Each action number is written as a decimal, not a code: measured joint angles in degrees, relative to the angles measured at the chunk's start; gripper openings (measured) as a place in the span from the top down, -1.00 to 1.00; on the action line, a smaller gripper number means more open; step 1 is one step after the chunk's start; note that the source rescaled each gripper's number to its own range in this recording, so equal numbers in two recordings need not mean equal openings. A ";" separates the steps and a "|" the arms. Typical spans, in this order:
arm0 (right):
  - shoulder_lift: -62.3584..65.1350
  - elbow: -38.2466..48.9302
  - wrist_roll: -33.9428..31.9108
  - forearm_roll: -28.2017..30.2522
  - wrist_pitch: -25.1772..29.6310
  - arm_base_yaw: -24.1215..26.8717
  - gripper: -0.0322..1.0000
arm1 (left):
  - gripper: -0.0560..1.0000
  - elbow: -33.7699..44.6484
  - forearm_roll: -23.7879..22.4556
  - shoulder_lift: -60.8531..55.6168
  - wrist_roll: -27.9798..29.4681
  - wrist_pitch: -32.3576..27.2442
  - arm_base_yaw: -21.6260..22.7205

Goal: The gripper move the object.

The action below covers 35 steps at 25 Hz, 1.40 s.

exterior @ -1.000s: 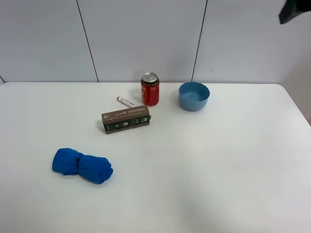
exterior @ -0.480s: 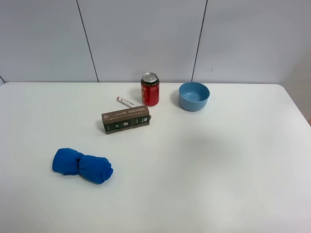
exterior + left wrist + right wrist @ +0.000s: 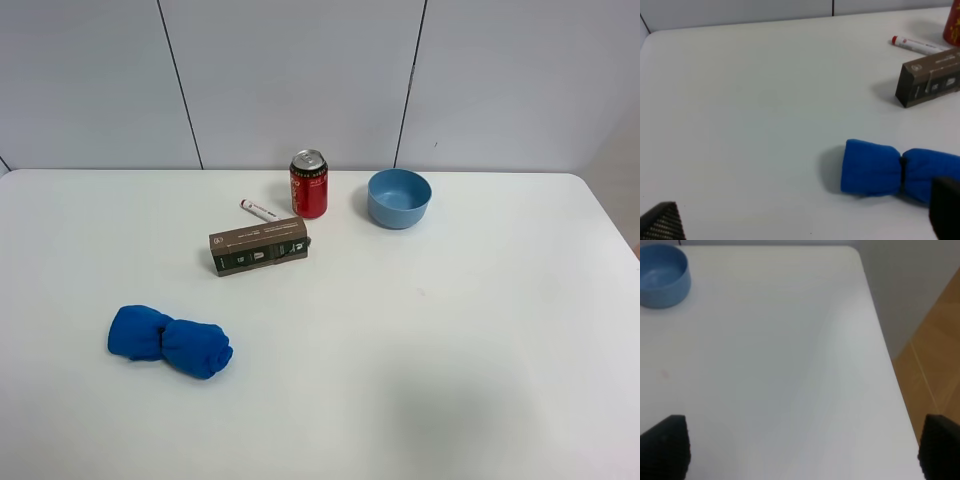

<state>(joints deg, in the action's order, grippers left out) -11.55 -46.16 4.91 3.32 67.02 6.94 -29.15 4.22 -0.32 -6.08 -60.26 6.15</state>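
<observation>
The red can (image 3: 309, 184) with a silver top stands upright at the back of the white table (image 3: 450, 330), between a white marker and a blue bowl. A sliver of it shows at the edge of the left wrist view (image 3: 954, 22). Neither gripper shows in the exterior view. In the left wrist view my left gripper (image 3: 802, 220) is open and empty above the table's left part, near a blue cloth. In the right wrist view my right gripper (image 3: 800, 447) is open and empty above the table's right part, far from the can.
A brown box (image 3: 258, 246) lies in front of the can, and a white marker (image 3: 259, 210) lies beside it. The blue bowl (image 3: 399, 198) stands right of the can. A rolled blue cloth (image 3: 170, 341) lies front left. The table's right edge (image 3: 880, 335) borders a wooden floor.
A black arm part seen at the top right corner of the exterior view one second ago has left the picture. The objects on the table have not moved.
</observation>
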 joint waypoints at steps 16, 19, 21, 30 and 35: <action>11.68 17.26 -0.84 -7.53 -5.39 0.00 -0.69 | -1.00 0.00 0.00 0.00 0.00 0.00 0.00; 11.68 17.45 -0.84 -7.53 -5.68 -0.34 -0.69 | -1.00 0.00 0.00 0.00 0.00 0.00 0.00; 11.68 17.45 -0.84 -7.53 -5.68 -1.37 -0.69 | -1.00 0.00 0.00 0.00 0.00 0.00 0.00; 11.68 17.45 -2.77 -6.04 -5.68 -3.26 -0.68 | -1.00 0.00 0.00 0.00 0.00 0.00 0.00; 11.68 17.45 -3.11 -5.84 -5.68 -3.37 -0.68 | -1.00 0.00 0.00 0.00 0.00 0.00 0.00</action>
<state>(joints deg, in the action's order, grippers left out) 0.13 -28.71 1.80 -2.52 61.34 3.57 -29.15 4.22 -0.32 -6.08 -60.26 6.15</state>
